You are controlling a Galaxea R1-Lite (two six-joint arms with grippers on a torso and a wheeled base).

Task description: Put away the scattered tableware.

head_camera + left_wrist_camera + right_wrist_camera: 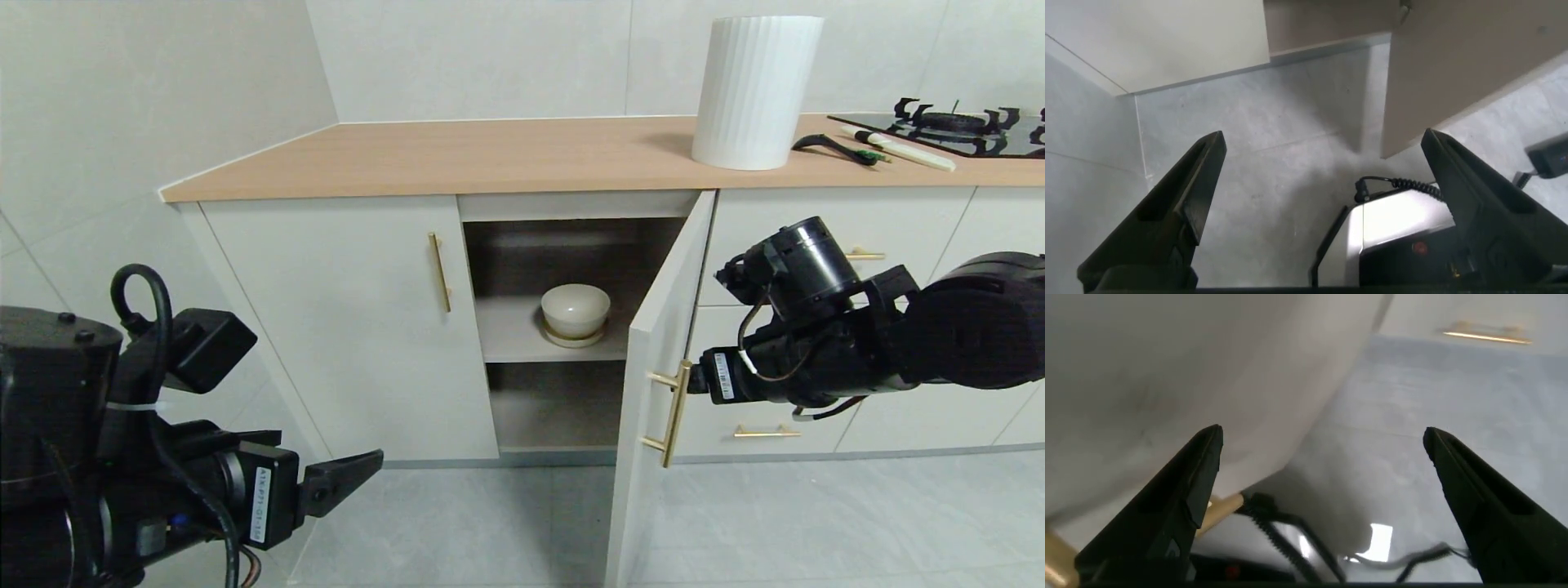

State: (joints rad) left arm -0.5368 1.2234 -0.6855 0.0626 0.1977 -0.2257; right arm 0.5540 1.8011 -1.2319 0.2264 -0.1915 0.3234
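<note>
A pale bowl (575, 309) sits upright on a small plate (571, 337) on the middle shelf (510, 339) of an open cupboard below the bench (490, 155). The cupboard door (653, 351) stands swung out toward the robot, its gold handle (674, 412) facing right. The right gripper (1323, 437) is level with the top of that handle and just beside it, its fingers spread wide with nothing between them; the door's face lies ahead of it. The left gripper (1323, 137) hangs low, well to the left of the cupboard, over the grey floor (775, 523), also wide open and empty. On the bench stands a tall white ribbed container (755, 90); just to its right lie a black-handled utensil (833, 147) and a pale utensil (898, 149), beside a black hob (955, 126).
</note>
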